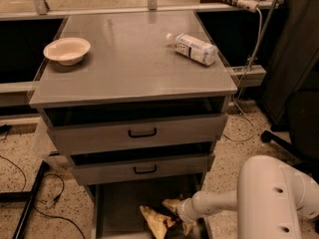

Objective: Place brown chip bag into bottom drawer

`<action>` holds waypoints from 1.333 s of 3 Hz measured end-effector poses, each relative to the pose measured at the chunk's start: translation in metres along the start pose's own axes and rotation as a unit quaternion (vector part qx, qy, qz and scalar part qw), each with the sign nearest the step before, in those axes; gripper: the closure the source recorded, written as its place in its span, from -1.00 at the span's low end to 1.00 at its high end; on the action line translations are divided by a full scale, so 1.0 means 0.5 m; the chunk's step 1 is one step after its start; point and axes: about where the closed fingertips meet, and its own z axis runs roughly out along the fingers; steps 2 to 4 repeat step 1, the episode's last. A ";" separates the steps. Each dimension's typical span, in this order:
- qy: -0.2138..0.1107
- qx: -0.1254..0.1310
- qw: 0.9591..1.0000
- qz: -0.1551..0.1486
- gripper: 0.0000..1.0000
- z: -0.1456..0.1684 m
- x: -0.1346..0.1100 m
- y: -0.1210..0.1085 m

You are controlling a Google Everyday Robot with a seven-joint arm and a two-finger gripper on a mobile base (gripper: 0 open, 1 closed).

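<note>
The bottom drawer (pixel 117 203) is pulled out toward the near edge, its grey floor showing below the two upper drawers. The bag (pixel 153 222) lies crumpled inside it, right of centre, with tan folds spreading left of and around the gripper's tip. The gripper (pixel 175 217) is down inside this drawer at the bag's right side and touches it; the foil hides its tip, so I cannot tell whether it is clamped on the bag or loose. The white arm (pixel 219 200) reaches in from the near right, over the drawer's right rail, from a bulky white housing (pixel 271 198) at the near right corner. The top drawer (pixel 142 132) and middle drawer (pixel 144 169), each with a black handle, both stand slightly ajar. On the cabinet top (pixel 129 78) a pale bowl (pixel 67 50) sits upright at the far left and a clear bottle (pixel 193 48) lies on its side at the far right, well apart from the bowl.
</note>
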 end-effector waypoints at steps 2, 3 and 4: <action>0.000 0.000 1.000 0.000 -1.00 0.000 0.000 0.000; 0.000 0.000 1.000 0.000 -1.00 0.000 0.000 0.000; 0.000 0.000 1.000 0.000 -1.00 0.000 0.000 0.000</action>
